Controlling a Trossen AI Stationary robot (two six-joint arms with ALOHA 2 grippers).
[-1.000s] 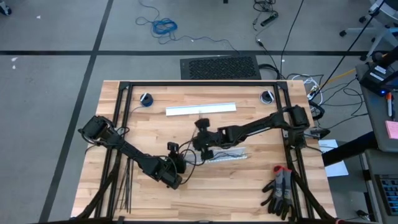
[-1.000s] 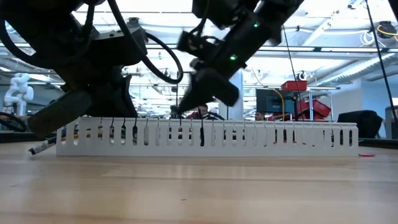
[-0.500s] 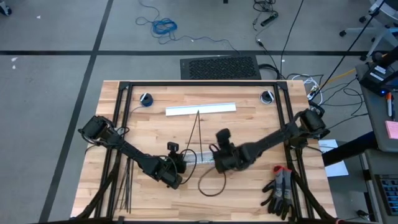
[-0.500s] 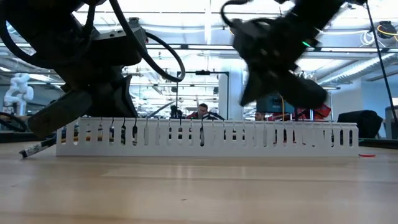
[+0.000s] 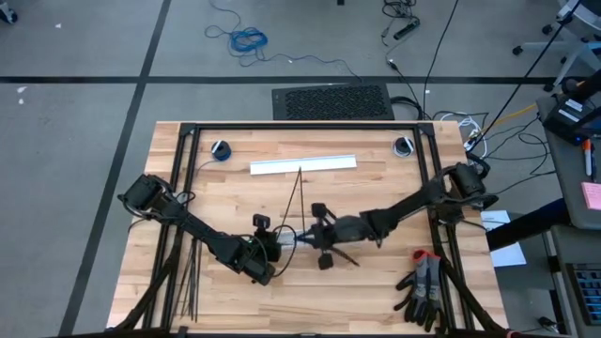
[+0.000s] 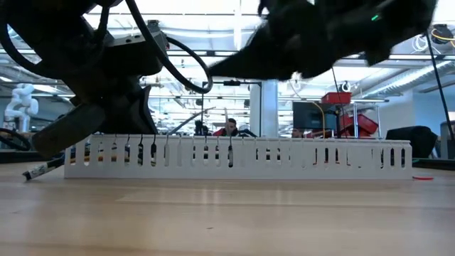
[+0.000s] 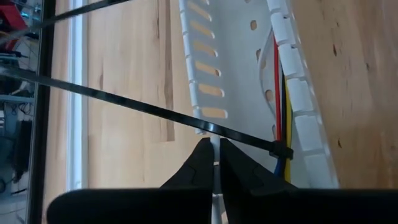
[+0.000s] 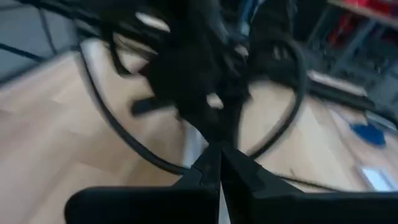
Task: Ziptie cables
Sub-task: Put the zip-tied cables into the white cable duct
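Cables (image 7: 278, 93) sit in the white channel (image 7: 249, 93), ziptie (image 7: 155, 113) across them; your left gripper (image 7: 216, 163) is pinched on the channel's edge, likely steadying it, while your right gripper (image 8: 219, 163), fingers together, hovers close

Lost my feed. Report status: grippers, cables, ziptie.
Left gripper shut on white channel at table centre. Right gripper shut, beside it. Ziptie looped round cables, long tail free. Nothing in the way.
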